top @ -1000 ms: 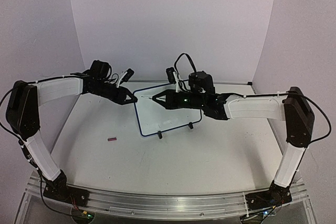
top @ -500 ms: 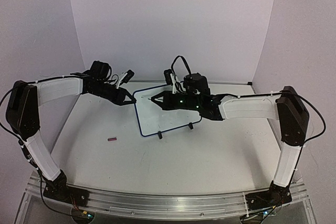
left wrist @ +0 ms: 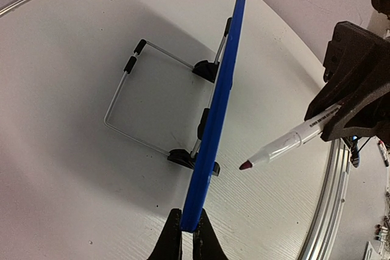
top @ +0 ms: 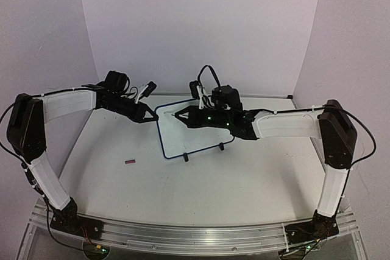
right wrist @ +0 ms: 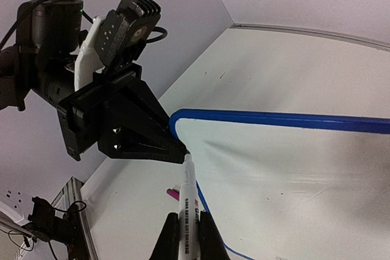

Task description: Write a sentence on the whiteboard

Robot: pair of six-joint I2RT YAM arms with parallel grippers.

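A whiteboard with a plain white face and deep-blue frame stands on a white, faintly textured tabletop. The left pincer and right pincer are matte black. The marker has a white barrel with dark lettering and a dark-red tip. The wire stand is silver with black sleeves. A small dark-red piece marks the tabletop, and the walls are pale lilac.
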